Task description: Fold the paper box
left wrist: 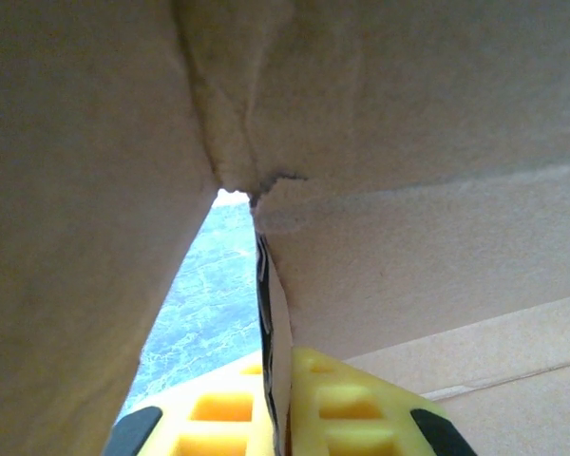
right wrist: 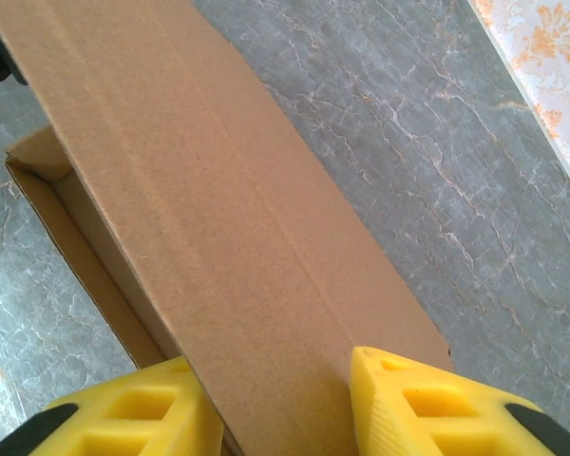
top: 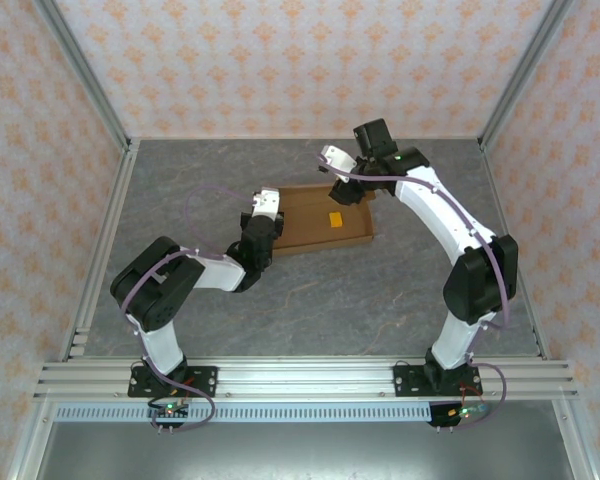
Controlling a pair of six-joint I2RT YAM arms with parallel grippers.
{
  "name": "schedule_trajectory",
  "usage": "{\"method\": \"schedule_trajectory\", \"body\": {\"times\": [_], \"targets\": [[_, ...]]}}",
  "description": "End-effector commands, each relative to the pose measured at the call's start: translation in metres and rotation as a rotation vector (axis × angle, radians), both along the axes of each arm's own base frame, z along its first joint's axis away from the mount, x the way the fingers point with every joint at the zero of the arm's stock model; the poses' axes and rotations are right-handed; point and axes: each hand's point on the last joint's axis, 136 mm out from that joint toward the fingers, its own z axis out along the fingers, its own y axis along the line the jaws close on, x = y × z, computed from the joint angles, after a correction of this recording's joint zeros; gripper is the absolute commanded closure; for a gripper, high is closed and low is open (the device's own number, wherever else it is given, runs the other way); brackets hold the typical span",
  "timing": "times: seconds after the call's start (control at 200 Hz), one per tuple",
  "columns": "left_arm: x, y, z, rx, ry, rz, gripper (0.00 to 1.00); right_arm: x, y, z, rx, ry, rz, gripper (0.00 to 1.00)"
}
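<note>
As you scan from left: left gripper pinched tight on left end of paper box, which sits mid-table. Box already tray shape, side walls up, small orange block inside. Right gripper at far right corner, fingers either side of far flap; cannot tell if squeezing. You have flap left to fold over and tuck.

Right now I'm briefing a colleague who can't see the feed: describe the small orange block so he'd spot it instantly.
Start at the grey marbled table; toward its far side, near the middle, sits an open brown paper box. On the box's floor, just right of centre, lies the small orange block, the one bright spot of colour against plain cardboard.
</note>
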Motion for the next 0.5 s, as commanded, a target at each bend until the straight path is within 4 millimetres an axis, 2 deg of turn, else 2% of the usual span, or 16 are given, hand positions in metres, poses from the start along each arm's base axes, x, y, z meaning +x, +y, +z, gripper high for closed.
{"method": "schedule_trajectory", "body": {"times": [0.0,0.285,0.495], "targets": [[-0.010,0.013,-0.010,0.046,0.050,0.047,0.87,-0.007,-0.004,-0.006,-0.016,0.021,-0.024,0.63],[-0.015,0.015,-0.010,0.034,0.071,0.046,0.71,-0.006,-0.007,-0.003,-0.019,0.010,-0.044,0.66],[-0.025,0.027,-0.010,0.022,0.087,0.087,0.64,-0.006,-0.006,-0.003,-0.006,0.004,-0.046,0.68]]}}
